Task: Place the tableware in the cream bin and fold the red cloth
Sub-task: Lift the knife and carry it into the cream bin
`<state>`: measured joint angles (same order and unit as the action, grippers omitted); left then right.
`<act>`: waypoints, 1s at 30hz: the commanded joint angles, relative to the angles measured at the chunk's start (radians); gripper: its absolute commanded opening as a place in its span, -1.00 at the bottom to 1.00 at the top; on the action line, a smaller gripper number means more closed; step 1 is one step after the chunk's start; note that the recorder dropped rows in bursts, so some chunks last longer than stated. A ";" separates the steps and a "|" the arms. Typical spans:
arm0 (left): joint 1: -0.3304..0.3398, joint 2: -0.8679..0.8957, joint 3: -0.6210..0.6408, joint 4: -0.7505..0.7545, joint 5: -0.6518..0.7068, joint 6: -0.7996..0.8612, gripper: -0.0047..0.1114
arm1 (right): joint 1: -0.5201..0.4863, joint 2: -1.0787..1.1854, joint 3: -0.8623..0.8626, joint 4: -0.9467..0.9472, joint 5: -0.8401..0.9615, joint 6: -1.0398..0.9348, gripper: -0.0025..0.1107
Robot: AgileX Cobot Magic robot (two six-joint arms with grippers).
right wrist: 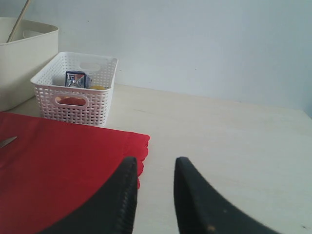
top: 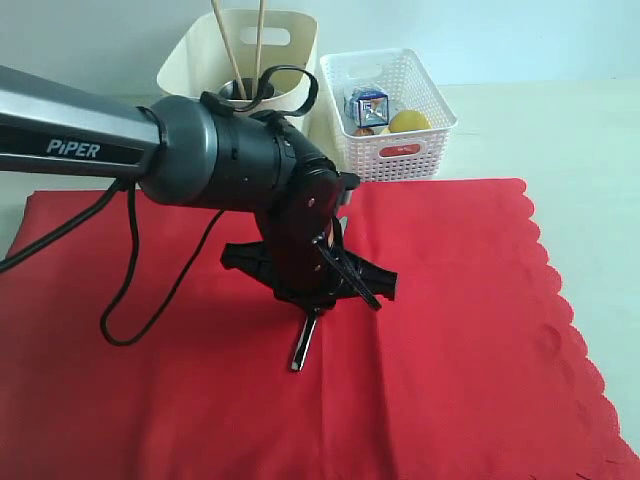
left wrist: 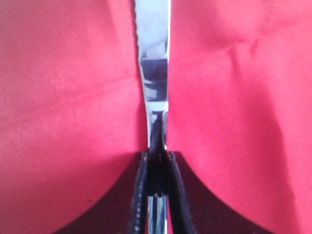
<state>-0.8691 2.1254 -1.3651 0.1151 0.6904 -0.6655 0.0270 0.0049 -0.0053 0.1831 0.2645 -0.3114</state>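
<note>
Lying flat near the middle of the red cloth [top: 450, 330], the metal knife [top: 302, 348] is pinched across its narrow width by the left tool [top: 311, 308]. The tool's two dark fingers [left wrist: 141, 195] press against either side of the knife, and the serrated blade runs straight out ahead of them. The arm comes down steeply from above, probably because a thin knife on soft fabric is easiest to take by its narrow sides. The knife appears to rest on the cloth, not yet lifted.

Behind the cloth stands the cream bin [top: 290, 40], with a pair of chopsticks [top: 259, 40] leaning up out of it. Just beside the bin is a white lattice basket [top: 400, 155] holding food and a small carton. The knife's likely route is up and back to the bin, keeping clear of the basket.

The right tool [right wrist: 155, 163] hovers by the cloth's near right side, partly over bare desk [right wrist: 234, 136], with its fingers spread and empty, out of the way. The cloth's scalloped edge [top: 560, 300] lies on that side, with open desk beyond it. No other item shows on the fabric, so there should be room for folding once the knife is gone.
</note>
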 commanded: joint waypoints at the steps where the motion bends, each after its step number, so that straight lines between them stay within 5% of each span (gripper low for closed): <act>1: 0.004 -0.033 0.005 0.033 0.014 -0.002 -0.91 | -0.004 -0.005 0.005 0.001 -0.005 0.001 -0.48; 16: 0.034 -0.271 0.005 0.247 0.053 0.000 -0.91 | -0.004 -0.005 0.005 0.001 -0.005 0.001 -0.48; 30: 0.323 -0.416 -0.035 0.357 -0.151 0.000 -0.92 | -0.004 -0.005 0.005 0.001 -0.005 0.001 -0.48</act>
<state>-0.6030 1.7242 -1.3716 0.4570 0.6088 -0.6637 0.0270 0.0049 -0.0053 0.1831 0.2645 -0.3114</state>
